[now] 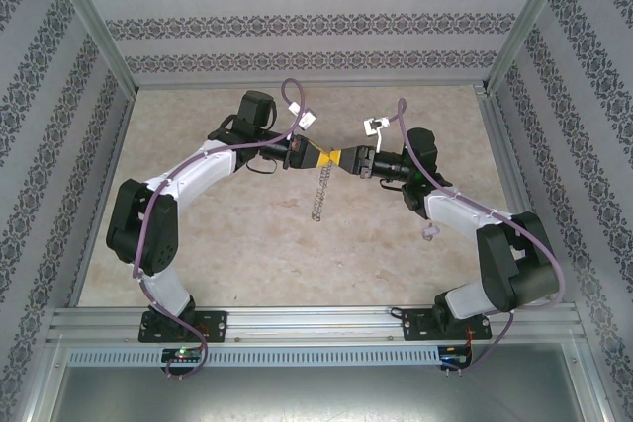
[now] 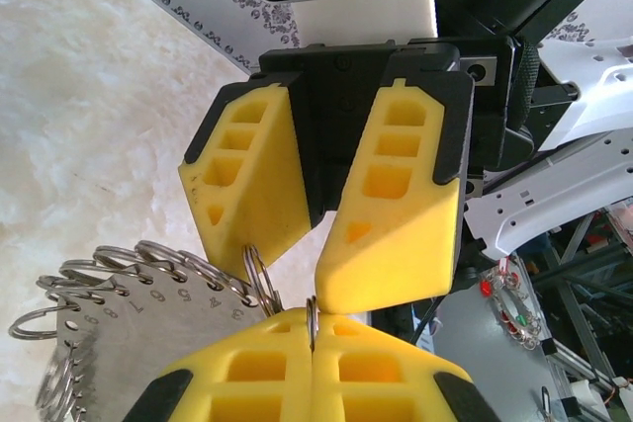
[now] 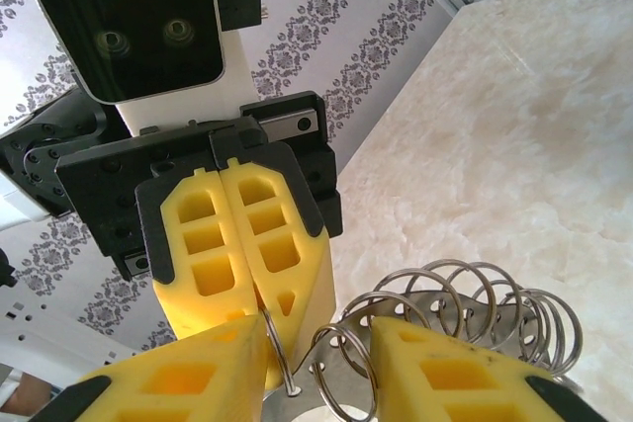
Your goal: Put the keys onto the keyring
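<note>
The keyring [image 2: 129,338] is a flat grey metal hoop with numbered holes along its rim, each hole carrying a wire loop. It hangs edge-on below the two grippers in the top view as the keyring [image 1: 318,195]. My left gripper [image 2: 313,328] is shut on one thin wire loop [image 2: 313,311] of that rim. My right gripper [image 3: 316,335] faces it tip to tip, open, with the pinched loop [image 3: 277,353] and a neighbouring loop [image 3: 348,373] between its fingers. The left gripper [image 1: 328,157] and right gripper [image 1: 347,159] meet above the table's middle. The keys are out of view.
The pale marbled tabletop [image 1: 247,244] is walled by patterned panels and aluminium posts. A metal rail [image 1: 316,323] carrying both arm bases runs along the near edge. Purple cables loop over both arms.
</note>
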